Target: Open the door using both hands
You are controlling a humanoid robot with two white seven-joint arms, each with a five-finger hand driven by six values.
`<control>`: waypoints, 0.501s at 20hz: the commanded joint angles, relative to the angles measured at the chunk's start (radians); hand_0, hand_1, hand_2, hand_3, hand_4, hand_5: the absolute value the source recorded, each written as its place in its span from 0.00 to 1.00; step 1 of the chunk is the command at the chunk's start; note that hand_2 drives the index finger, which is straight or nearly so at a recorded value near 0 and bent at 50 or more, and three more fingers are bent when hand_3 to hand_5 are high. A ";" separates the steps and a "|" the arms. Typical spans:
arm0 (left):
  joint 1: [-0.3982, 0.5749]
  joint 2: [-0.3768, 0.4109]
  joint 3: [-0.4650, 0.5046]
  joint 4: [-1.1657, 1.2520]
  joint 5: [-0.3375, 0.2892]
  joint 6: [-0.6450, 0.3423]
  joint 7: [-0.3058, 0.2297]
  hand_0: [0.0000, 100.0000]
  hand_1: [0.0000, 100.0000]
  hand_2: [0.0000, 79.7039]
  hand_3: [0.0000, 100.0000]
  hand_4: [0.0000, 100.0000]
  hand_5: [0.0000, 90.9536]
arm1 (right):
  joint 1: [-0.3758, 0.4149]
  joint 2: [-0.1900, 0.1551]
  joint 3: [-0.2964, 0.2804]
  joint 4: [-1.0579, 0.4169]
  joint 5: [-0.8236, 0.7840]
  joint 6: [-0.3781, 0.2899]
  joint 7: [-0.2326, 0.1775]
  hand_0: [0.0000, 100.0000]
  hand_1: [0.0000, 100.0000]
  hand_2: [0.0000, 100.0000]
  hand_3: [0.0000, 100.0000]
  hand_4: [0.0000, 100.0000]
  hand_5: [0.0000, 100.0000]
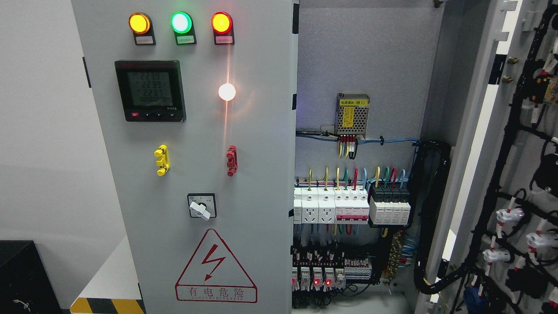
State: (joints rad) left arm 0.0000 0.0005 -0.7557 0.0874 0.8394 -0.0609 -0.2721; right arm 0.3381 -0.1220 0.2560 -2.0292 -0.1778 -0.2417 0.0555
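Already, on my feed, the right door (505, 174) stood swung wide open at the right, baring wired breakers (348, 205) inside the cabinet; the left door (196, 152) with its lamps and meter (150, 90) remained closed. Neither hand showed, so I couldn't judge their fingers.

Right door (501, 174) open (left door (196, 174) shut)

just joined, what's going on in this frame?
Nothing is being handled right now: neither robot hand is in view. The head camera faces an electrical cabinet. Its left door is shut, with three lit indicator lamps, a digital meter and a rotary switch. The right door is already swung open, exposing the breakers and wiring inside.
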 commanded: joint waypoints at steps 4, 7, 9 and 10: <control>0.011 -0.030 0.001 0.000 -0.003 0.000 0.001 0.00 0.00 0.00 0.00 0.00 0.00 | -0.250 0.012 0.031 -0.057 0.000 0.082 -0.008 0.00 0.00 0.00 0.00 0.00 0.00; 0.009 -0.030 0.024 0.000 -0.052 0.000 -0.001 0.00 0.00 0.00 0.00 0.00 0.00 | -0.307 0.034 0.032 -0.037 -0.003 0.156 -0.010 0.00 0.00 0.00 0.00 0.00 0.00; 0.009 -0.030 0.084 0.000 -0.104 0.000 -0.001 0.00 0.00 0.00 0.00 0.00 0.00 | -0.344 0.051 0.035 -0.020 -0.002 0.168 -0.010 0.00 0.00 0.00 0.00 0.00 0.00; 0.008 -0.030 0.111 0.000 -0.138 0.000 -0.001 0.00 0.00 0.00 0.00 0.00 0.00 | -0.362 0.062 0.035 -0.014 -0.002 0.176 -0.010 0.00 0.00 0.00 0.00 0.00 0.00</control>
State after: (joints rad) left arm 0.0000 0.0002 -0.7363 0.0874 0.7905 -0.0609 -0.2696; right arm 0.0914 -0.1049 0.3044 -2.0538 -0.1793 -0.0960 0.0472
